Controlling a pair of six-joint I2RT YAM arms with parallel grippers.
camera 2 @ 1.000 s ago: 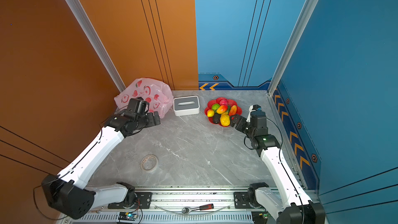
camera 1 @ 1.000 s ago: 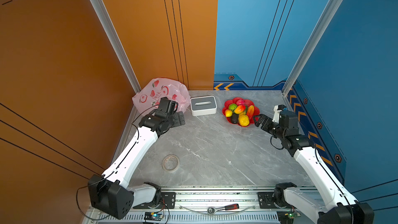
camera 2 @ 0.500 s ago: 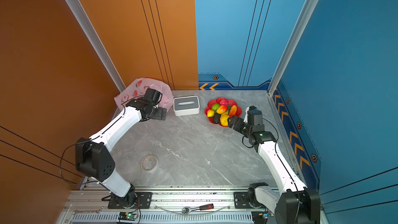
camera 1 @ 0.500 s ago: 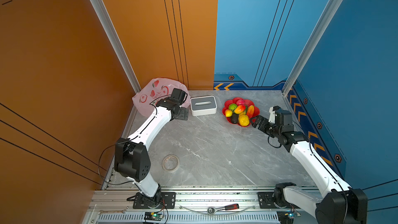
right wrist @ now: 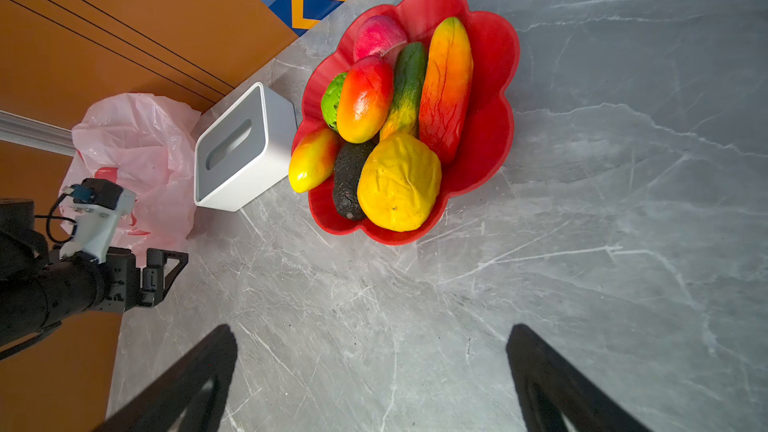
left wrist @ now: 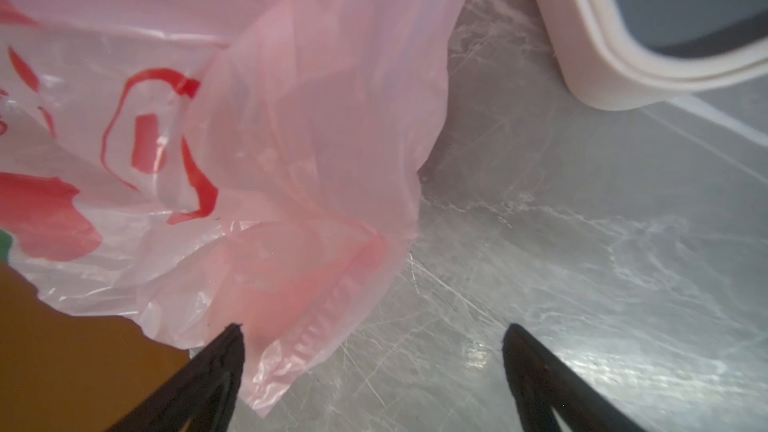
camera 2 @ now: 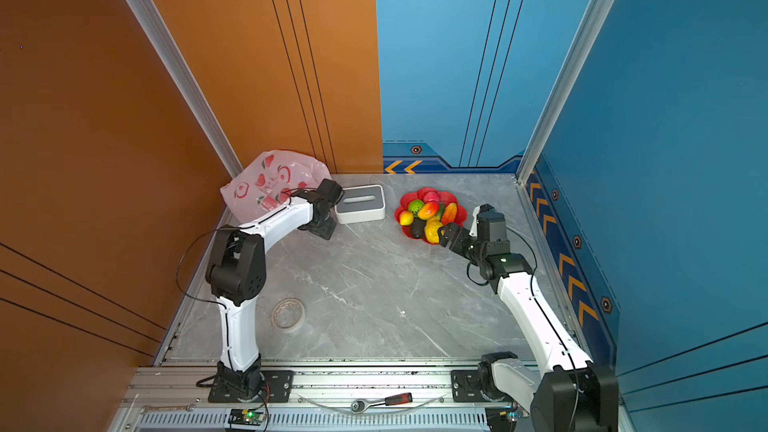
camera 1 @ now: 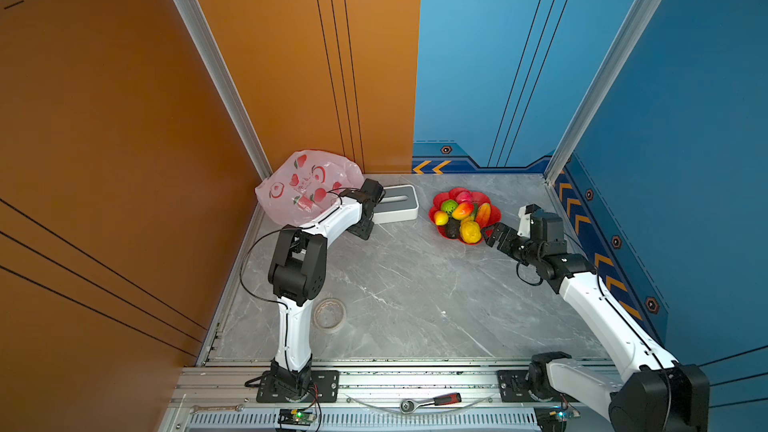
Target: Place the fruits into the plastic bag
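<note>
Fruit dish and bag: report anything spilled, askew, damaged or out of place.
Nothing is spilled: the fruits sit heaped in the red dish. The plastic bag slumps crumpled in the corner, with no open mouth showing. A stray tape roll lies on the table.

You get only part of the plastic bag (left wrist: 291, 139) and the tissue box (left wrist: 602, 56) in the left wrist view, both cut off by its edges. In both top views the left arm (camera 1: 332, 218) covers the bag's near side. The green fruit (right wrist: 332, 103) is half hidden behind a mango (right wrist: 365, 97)
</note>
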